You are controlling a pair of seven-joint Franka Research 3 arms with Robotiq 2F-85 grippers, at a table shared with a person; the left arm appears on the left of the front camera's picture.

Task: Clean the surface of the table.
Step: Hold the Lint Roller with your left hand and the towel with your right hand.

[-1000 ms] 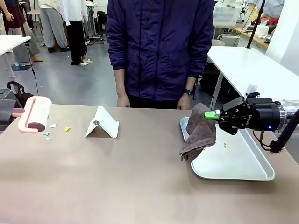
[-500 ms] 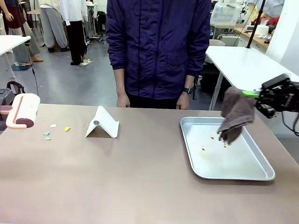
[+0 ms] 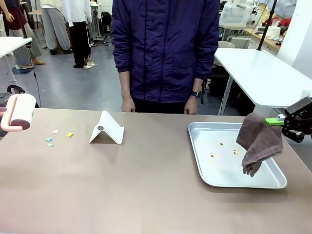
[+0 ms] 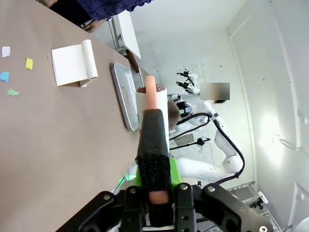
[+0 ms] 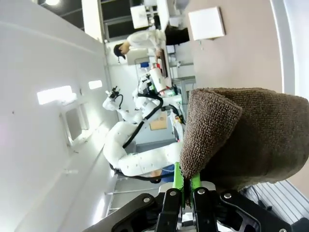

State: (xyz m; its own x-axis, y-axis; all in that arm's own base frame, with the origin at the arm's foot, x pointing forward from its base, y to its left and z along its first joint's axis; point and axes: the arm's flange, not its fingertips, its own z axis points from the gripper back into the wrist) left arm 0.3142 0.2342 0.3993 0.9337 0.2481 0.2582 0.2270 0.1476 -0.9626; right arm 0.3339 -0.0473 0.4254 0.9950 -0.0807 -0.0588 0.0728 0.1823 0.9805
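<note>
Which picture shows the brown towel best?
The front view: the whole towel hangs from the right gripper over the tray. The right wrist view gives a bunched fold up close, pinched between the fingers.

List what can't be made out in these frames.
- Small orange bits on the shiny metal tray, front view: too small to identify.
- Right gripper, front view: body cut off by the right edge; right wrist view: brown towel hides its fingertips.
- White lint roller with pink handle, front view: handle end cut off by the left edge.
</note>
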